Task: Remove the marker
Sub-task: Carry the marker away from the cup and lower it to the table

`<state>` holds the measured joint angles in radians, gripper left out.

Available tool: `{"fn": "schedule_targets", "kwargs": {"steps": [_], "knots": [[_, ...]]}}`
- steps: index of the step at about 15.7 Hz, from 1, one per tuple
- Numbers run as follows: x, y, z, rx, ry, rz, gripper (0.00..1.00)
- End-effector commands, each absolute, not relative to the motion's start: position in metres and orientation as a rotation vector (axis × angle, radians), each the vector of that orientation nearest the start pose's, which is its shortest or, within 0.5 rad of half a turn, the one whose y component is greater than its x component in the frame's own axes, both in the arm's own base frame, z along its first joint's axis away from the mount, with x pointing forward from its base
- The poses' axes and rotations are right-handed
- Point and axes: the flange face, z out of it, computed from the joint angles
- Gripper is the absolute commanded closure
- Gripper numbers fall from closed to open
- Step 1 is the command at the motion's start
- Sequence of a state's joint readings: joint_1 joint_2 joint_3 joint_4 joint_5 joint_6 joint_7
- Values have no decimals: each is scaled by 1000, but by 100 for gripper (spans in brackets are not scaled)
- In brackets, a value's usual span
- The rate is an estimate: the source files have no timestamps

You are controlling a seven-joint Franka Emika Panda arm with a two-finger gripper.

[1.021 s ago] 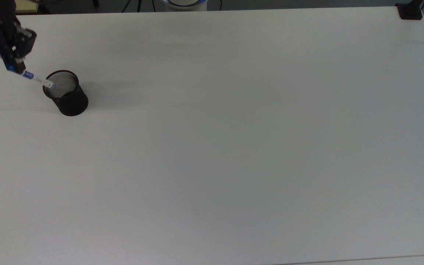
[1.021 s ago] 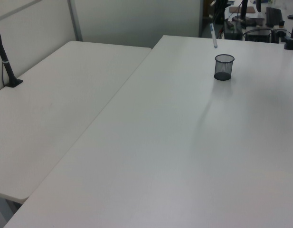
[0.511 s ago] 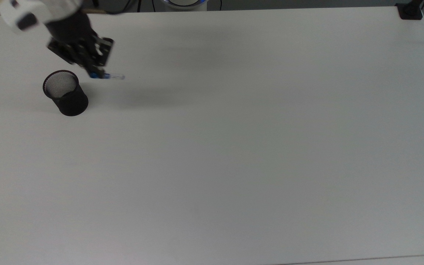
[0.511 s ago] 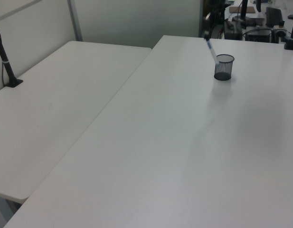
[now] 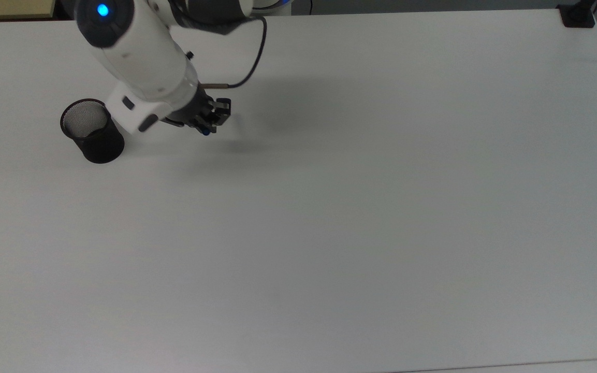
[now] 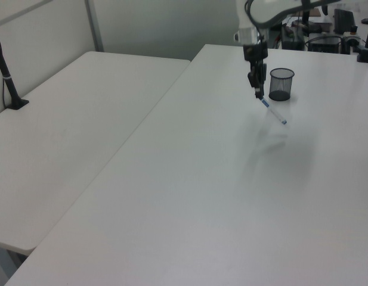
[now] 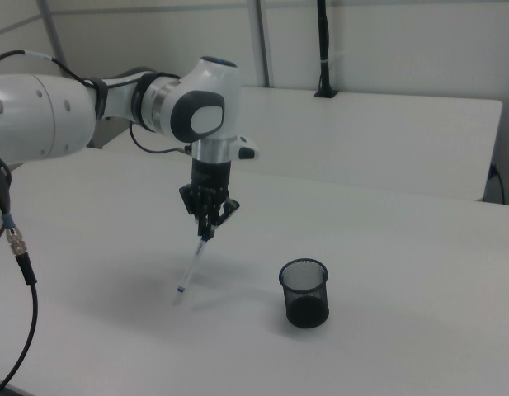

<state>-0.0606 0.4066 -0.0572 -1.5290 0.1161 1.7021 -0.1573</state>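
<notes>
- Gripper is hanging in the upper left of the right view, pointing down from the white arm, its two fingers clamping the top end of the marker.
- Marker is slanting down and toward the right view's left from the fingers, white barrel with a blue lower tip; the tip is sitting just above or on the white table, contact not readable.
- In the left view, gripper is sitting in the upper right of the frame, with the marker angling down toward the left view's right.
- In the top view, gripper is showing at upper left, mostly under the arm's wrist; a blue bit of the marker is peeking out at the fingers.
- Black mesh cup is standing upright on the table, lower centre of the right view, well apart from the marker tip, with no marker in it.
- In the top view the cup is lying at the top view's left of the gripper, the wrist housing between them in the frame.
- A black cable is looping from the arm near the top edge.
- A second white table is filling the left half of the left view, with a black clamp post at its far left edge.
</notes>
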Motion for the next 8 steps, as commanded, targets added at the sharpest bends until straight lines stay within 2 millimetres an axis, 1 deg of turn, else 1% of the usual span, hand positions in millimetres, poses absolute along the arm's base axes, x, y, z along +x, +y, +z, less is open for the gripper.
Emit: {"fn": "schedule_targets", "kwargs": {"steps": [1,2,4,5,6,7,8], "knots": [[646,-51,381,-3018,-87,435,82],[647,-50,370,-3021,-91,459,81],[649,-39,354,-3032,-127,494,79],[650,-37,348,-3035,-133,507,76],[650,-34,342,-3038,-140,524,72],[651,-35,341,-3044,-140,521,68],[653,-34,342,-3050,-140,499,62]]}}
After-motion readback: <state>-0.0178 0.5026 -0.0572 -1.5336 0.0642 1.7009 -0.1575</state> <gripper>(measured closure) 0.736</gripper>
